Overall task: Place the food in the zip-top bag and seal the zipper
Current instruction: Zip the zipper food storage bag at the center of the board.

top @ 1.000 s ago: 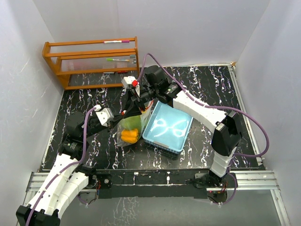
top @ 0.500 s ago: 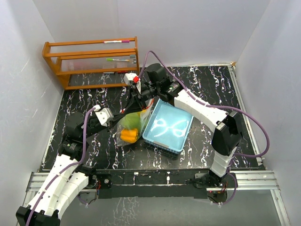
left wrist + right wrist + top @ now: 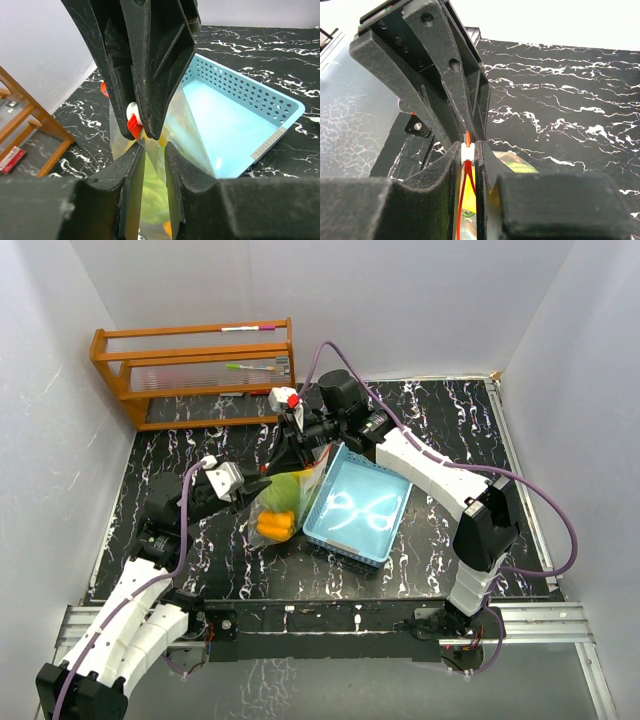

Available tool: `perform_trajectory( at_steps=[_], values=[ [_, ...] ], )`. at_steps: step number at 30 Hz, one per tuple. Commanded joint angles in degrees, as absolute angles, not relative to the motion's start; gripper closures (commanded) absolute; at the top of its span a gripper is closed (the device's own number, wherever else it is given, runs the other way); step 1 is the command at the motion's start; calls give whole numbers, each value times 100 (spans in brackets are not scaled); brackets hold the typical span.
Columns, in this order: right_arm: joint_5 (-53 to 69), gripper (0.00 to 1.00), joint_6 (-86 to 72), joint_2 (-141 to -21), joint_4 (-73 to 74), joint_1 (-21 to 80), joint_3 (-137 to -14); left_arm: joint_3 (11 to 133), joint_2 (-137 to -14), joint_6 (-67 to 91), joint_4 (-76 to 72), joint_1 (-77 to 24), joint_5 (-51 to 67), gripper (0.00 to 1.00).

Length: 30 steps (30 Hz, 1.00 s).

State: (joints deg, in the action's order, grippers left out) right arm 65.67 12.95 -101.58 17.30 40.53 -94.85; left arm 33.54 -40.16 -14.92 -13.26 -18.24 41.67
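Note:
The clear zip-top bag (image 3: pixel 268 510) lies left of the tray with a green round food (image 3: pixel 283 490) and an orange food (image 3: pixel 275 527) inside. My right gripper (image 3: pixel 297 445) is shut on the white slider (image 3: pixel 468 150) of the red zipper (image 3: pixel 464 190) at the bag's mouth. The left wrist view shows the slider (image 3: pixel 133 111) between the right gripper's fingers (image 3: pixel 160 70). My left gripper (image 3: pixel 151 146) sits just below them, slightly open, with a fold of bag film (image 3: pixel 156 165) in the gap. It is at the bag's left end in the top view (image 3: pixel 260 484).
A light blue perforated tray (image 3: pixel 390 530) lies right of the bag and also shows in the left wrist view (image 3: pixel 240 95). A wooden rack (image 3: pixel 190 370) with markers stands at the back left. White walls close in the black marbled table.
My right gripper has moved slightly back with the slider. My left gripper has stayed at the bag's left end.

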Motion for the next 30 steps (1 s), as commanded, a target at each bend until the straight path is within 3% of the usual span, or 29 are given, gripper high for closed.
perform_trajectory(
  at_steps=[1,11,14,17,22,27,30],
  values=[
    [6616,92,1131,-9852,1310,4030,-9668,3553,-4136,-1288,-1811,-1852,4461,76],
    [6637,92,1082,-9804,1244,4032,-9566,3426,-4457,-701,-2747,-1848,4533,74],
    [6656,92,1064,-9793,1231,4027,-9545,3461,-4630,-578,-2860,-1854,4641,83],
    [6677,92,1047,-9799,1230,4032,-9545,3492,-4814,-429,-3013,-1854,4678,100],
    [6647,92,1059,-9745,1239,4030,-9481,3610,-4931,-547,-2814,-1853,4847,100],
    [6486,92,1163,-9723,1374,4030,-9419,3367,-4644,-465,-3159,-1855,4293,100],
    [6370,92,1386,-9704,1651,3983,-9384,3473,-4376,-926,-2499,-1854,4009,100]
  ],
)
